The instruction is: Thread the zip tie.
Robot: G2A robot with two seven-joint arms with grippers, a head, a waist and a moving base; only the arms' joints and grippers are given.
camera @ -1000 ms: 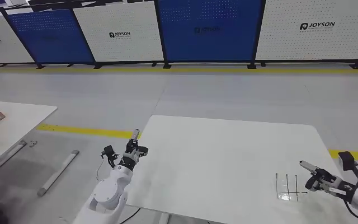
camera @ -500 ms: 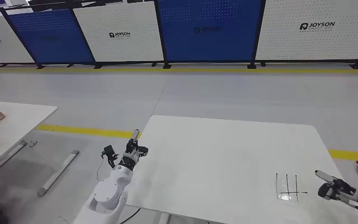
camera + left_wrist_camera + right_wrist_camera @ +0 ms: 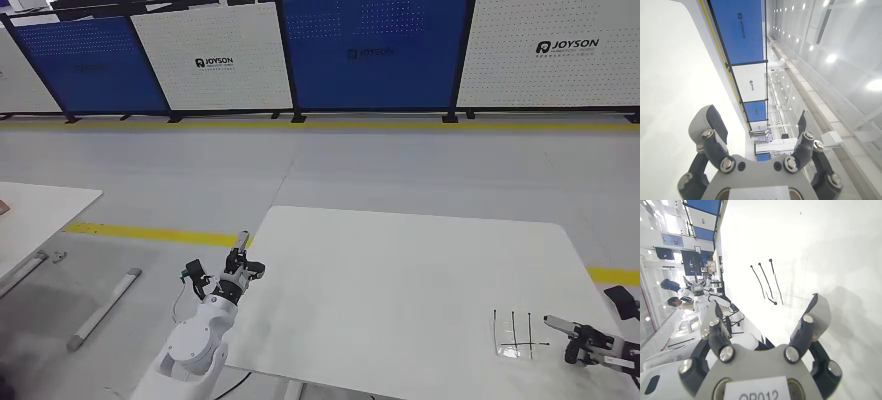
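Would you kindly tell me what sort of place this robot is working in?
Most likely a factory hall or robotics test floor: blue and white pegboard partitions line the back, a yellow floor line runs past, and black zip ties lie on a plain white table.

A white table [image 3: 400, 270] stands on the pale grey floor. Close to its near right corner three black zip ties [image 3: 513, 333] lie side by side, apart from one another, with a fourth black strip crossing their near ends. The right gripper [image 3: 556, 324] sits just beside them at the table's right edge, pointing towards the ties. Well apart, at the table's left edge, the left gripper [image 3: 240, 241] points away towards the far wall. A yellow line [image 3: 150, 234] runs across the floor behind the table. A second white table [image 3: 40, 215] stands to the left, with a pale bar [image 3: 103, 308] on the floor beside it. Blue and white perforated panels [image 3: 375, 55] line the back.
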